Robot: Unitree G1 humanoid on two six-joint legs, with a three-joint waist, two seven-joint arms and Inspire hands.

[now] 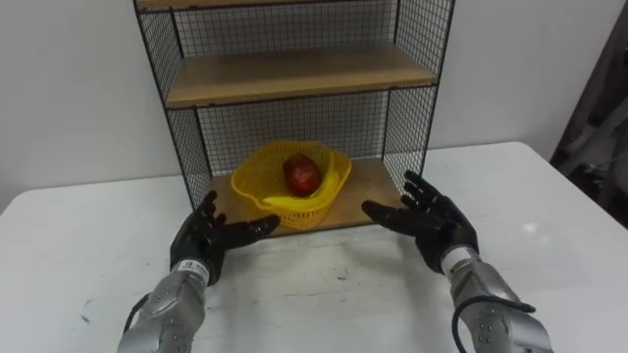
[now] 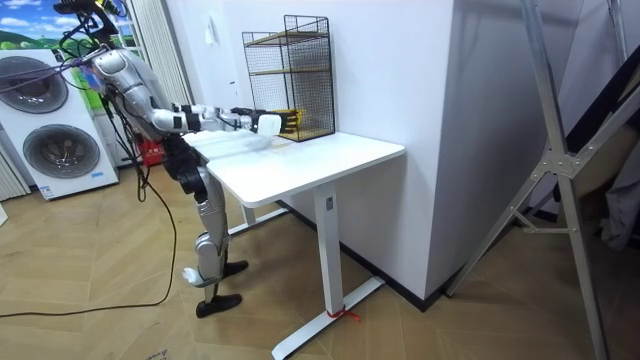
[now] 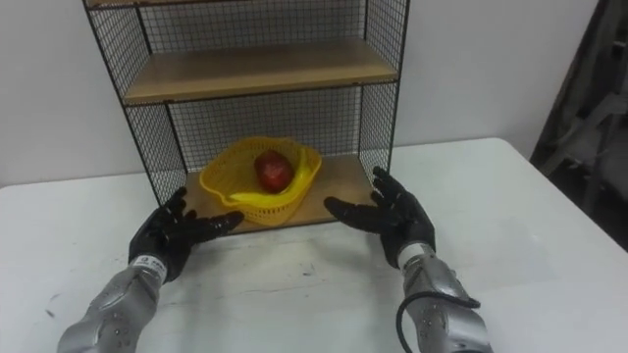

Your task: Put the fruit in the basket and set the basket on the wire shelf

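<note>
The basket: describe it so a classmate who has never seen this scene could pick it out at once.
On the white table stands a black wire shelf with wooden boards. On its lowest board sits the basket. It is the only bright yellow, round thing there, holding a red fruit and a banana.

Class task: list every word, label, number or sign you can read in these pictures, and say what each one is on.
No text can be read anywhere in these pictures.
Basket, red fruit, banana, wire shelf, table: no print shows on them.
Washing machine: any marks on its front are too small to read.
</note>
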